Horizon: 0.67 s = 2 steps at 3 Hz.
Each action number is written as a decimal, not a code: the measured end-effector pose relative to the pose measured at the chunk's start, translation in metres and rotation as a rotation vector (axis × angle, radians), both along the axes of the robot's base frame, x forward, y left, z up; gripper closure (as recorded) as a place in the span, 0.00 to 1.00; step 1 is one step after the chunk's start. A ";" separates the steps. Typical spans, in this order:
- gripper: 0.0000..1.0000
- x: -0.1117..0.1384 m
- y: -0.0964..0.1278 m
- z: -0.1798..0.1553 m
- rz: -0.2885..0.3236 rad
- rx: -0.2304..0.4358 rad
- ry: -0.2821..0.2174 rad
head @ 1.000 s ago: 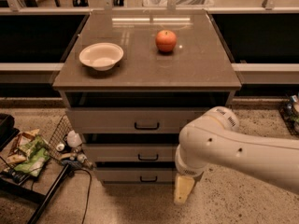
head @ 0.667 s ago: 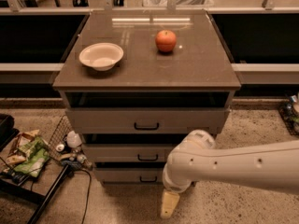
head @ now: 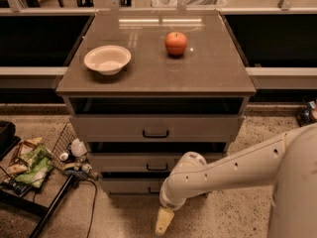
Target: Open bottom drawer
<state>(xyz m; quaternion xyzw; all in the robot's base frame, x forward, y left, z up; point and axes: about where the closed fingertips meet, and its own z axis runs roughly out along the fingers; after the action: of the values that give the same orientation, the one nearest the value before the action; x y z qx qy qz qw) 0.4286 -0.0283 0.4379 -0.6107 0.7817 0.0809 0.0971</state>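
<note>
The cabinet (head: 156,78) has three grey-beige drawers with black bar handles. The bottom drawer (head: 130,185) is the lowest, just above the floor, and its front sits about flush with the cabinet. My white arm (head: 223,175) reaches in from the right and crosses the right part of this drawer's front, leaving most of its handle in view. My gripper (head: 163,221) hangs down below the wrist, near the floor, just in front of and below the bottom drawer's middle.
A white bowl (head: 107,59) and a red apple (head: 176,43) sit on the cabinet top. A wire basket with snack bags (head: 30,163) and small bottles (head: 77,149) stands at the left. A black cable (head: 92,208) runs across the floor.
My arm has swung left and lower across the cabinet front. The gripper has moved left, towards the middle below the bottom drawer. The drawers have not moved.
</note>
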 end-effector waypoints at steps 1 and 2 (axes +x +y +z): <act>0.00 -0.008 0.002 -0.016 -0.001 0.007 0.033; 0.00 -0.003 0.002 -0.024 -0.001 -0.029 0.030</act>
<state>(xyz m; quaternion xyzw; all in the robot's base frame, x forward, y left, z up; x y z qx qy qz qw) 0.4257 -0.0267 0.4135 -0.6103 0.7845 0.0789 0.0766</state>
